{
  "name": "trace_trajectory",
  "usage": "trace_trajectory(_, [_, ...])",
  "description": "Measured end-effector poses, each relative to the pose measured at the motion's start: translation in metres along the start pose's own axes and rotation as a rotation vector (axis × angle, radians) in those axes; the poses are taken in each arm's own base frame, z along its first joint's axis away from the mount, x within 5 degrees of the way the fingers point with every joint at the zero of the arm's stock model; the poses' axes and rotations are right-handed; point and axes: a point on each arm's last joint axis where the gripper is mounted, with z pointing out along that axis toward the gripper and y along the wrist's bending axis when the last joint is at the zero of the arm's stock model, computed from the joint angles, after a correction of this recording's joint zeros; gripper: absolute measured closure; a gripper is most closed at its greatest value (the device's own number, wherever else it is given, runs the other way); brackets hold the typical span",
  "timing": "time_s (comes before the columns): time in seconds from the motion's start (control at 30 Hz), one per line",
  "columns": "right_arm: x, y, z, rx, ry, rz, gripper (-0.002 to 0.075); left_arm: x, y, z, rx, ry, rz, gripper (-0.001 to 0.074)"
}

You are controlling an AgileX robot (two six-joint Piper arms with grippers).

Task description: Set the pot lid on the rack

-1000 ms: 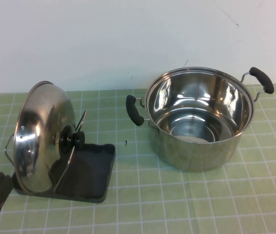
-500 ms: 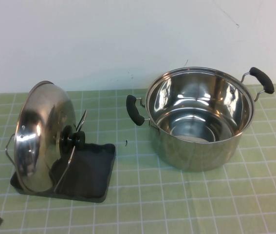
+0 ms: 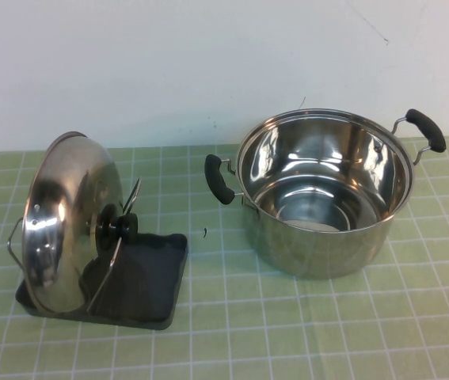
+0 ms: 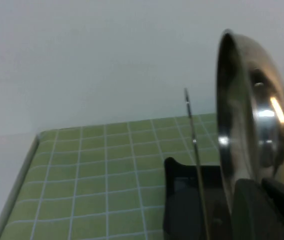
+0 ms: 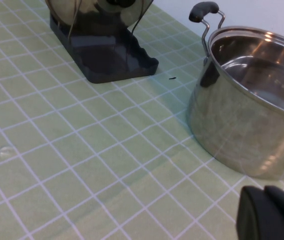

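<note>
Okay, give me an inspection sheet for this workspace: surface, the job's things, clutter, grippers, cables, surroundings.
Surface: green grid mat, small dark speck beside the rack.
Job's things: pot lid stands on edge in the rack, held between its wire loops.
Clutter: open steel pot, upright, apart from the rack.
Grippers: left gripper close by the lid, jaws shut, empty; right gripper raised near the pot, jaws shut, empty.
Cables: nothing seen.
Surroundings: plain white wall.
</note>
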Motion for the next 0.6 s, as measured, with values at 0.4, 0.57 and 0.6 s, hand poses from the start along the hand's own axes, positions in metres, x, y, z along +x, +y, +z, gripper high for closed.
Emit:
trace_trajectory(0.4, [0.000,0.000,0.000,0.000,0.000,0.000,0.0727,0.050,0.002,0.010,-0.030,0.175,-0.115,0.0736])
trace_trajectory(0.57, [0.000,0.000,0.000,0.000,0.000,0.000,0.0727,0.051,0.002,0.010,-0.039,0.179,-0.181,0.0736])
trace_trajectory(0.6, [0.000,0.000,0.000,0.000,0.000,0.000,0.0727,0.051,0.001,0.010,-0.038,0.179,-0.179,0.0736])
